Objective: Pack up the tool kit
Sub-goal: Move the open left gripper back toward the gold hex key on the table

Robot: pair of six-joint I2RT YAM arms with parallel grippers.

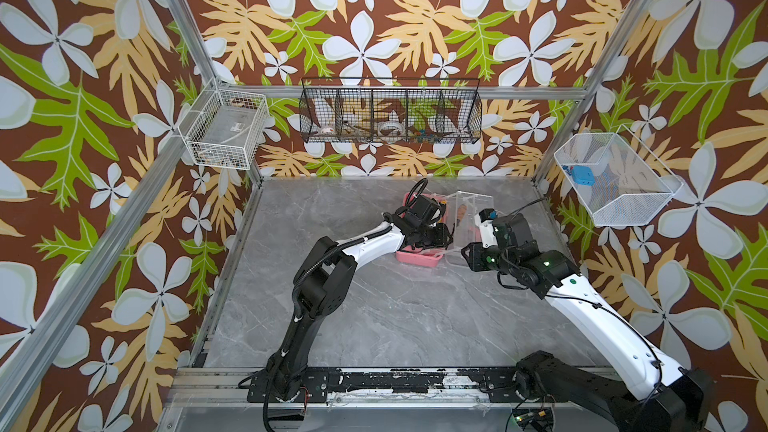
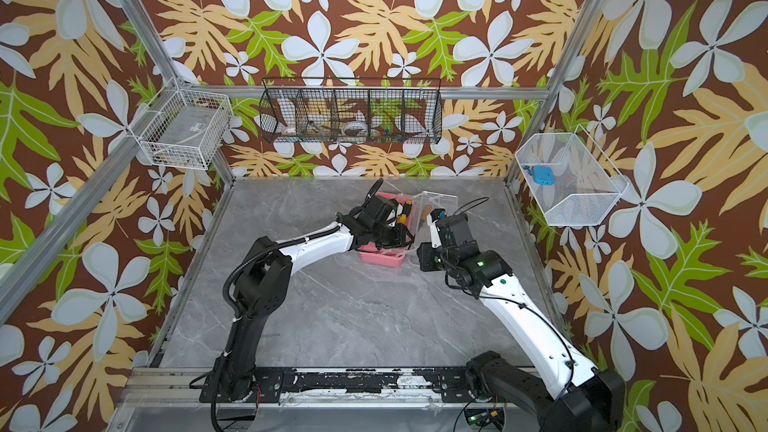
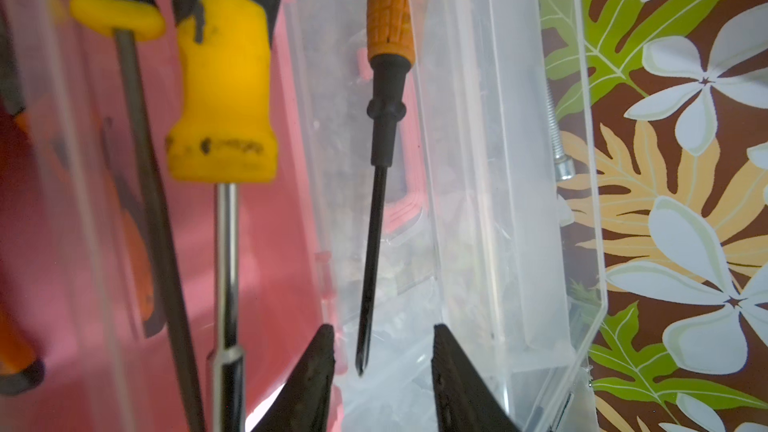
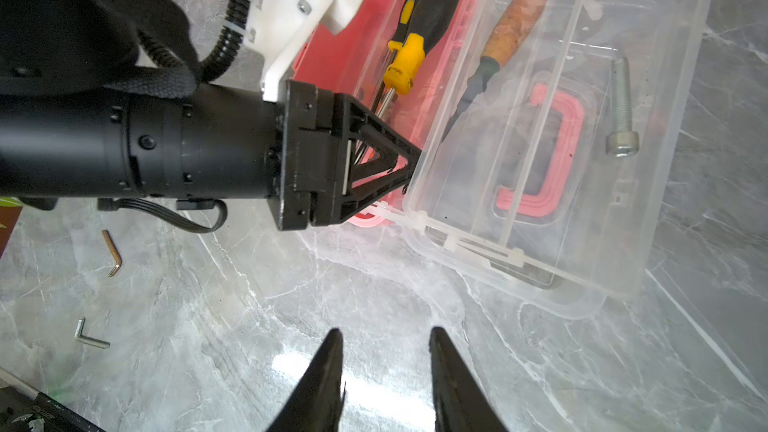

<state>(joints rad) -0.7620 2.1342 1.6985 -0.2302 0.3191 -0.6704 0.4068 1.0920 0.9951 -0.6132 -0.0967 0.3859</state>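
- The right gripper (image 4: pixel 385 332) is hanging over bare table (image 4: pixel 249 326) nearest the robot, jaws parted and empty, probably waiting clear of the work.
- Two small hex keys (image 4: pixel 113 253) are lying loose on the table, apart from the kit, so packing is looking unfinished.
- The left gripper (image 3: pixel 383 328) is reaching in at the pink case (image 1: pixel 417 259) in a released state. Its jaws are standing apart with the tip of the orange-handled screwdriver (image 3: pixel 388 14) between them, untouched. That tool is lying free in the clear lid (image 4: pixel 540 160).
- The yellow-black screwdrivers (image 4: pixel 415 47) are lying side by side in the pink half, shafts pointing toward the left gripper.
- An orange-black shape (image 3: pixel 16 351), perhaps the pliers, is showing blurred and cut off at the frame edge.
- A bolt (image 4: pixel 621 105) is showing through the clear plastic; I cannot tell whether it is inside the lid or beyond it.
- In both top views the arms are hiding most of the case.
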